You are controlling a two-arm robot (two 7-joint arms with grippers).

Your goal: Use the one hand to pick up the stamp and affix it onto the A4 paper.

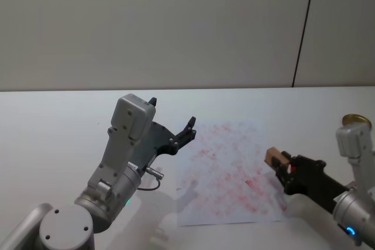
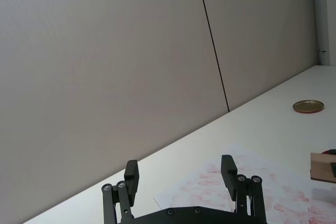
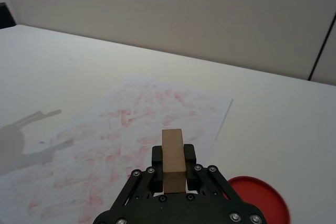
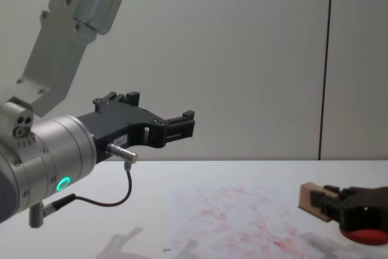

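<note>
My right gripper [image 1: 282,165] is shut on the stamp [image 1: 272,156], a small tan wooden block [image 3: 172,157] that sticks out past its fingers. It holds the block just above the right part of the A4 paper [image 1: 225,174], a white sheet covered in faded red imprints [image 3: 126,124]. The chest view has the stamp [image 4: 310,199] low over the table in the right gripper [image 4: 324,202]. My left gripper [image 1: 173,112] hangs open and empty in the air over the paper's left edge, its fingers [image 2: 228,167] spread wide.
A round red ink pad [image 3: 261,201] lies on the table under the right gripper, also seen in the chest view [image 4: 364,235]. A gold round lid [image 1: 356,120] sits at the far right. The white table [image 1: 58,127] runs back to a grey wall.
</note>
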